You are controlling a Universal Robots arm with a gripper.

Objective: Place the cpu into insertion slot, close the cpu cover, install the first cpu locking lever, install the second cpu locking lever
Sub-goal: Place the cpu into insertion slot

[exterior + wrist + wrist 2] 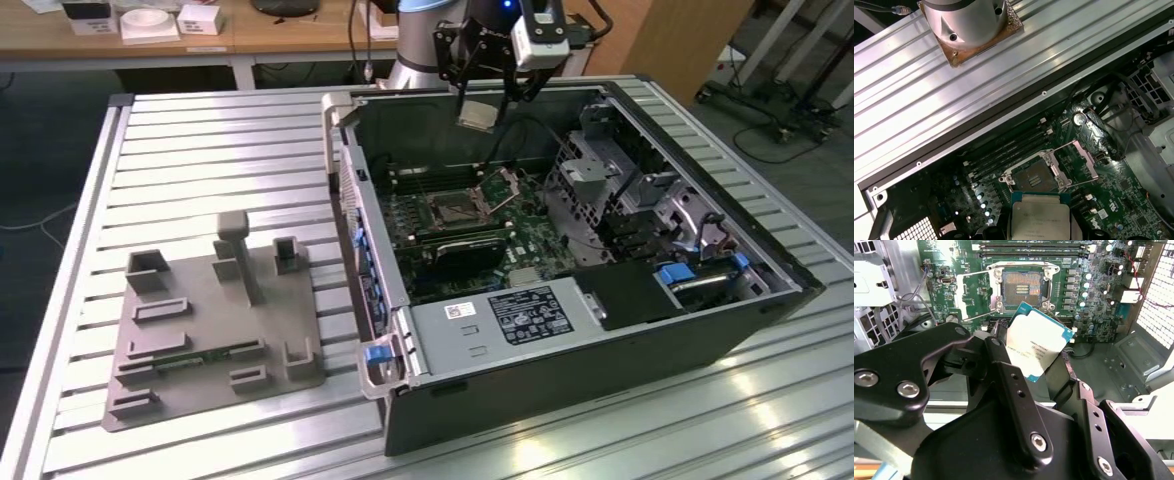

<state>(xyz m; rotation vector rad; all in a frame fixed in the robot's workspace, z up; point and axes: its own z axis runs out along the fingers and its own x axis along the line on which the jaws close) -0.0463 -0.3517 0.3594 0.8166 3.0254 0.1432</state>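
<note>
Second wrist view: jaws clamped on cpu (pixel 1039 347). Exterior view: gripper (pixel 478 108) above case (pixel 641 340), insertion slot (pixel 447 210) at its 6 o'clock, cpu cover (pixel 505 186) raised.

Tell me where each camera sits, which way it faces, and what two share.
Exterior view: off the arm, looking down into the open computer case; shows the arm and gripper holding the cpu.
Second wrist view: on the arm, looking past black fingers to the insertion slot.
First wrist view: on the arm, looking down at the board; shows the arm's base.
Both wrist views share cpu and insertion slot.
</note>
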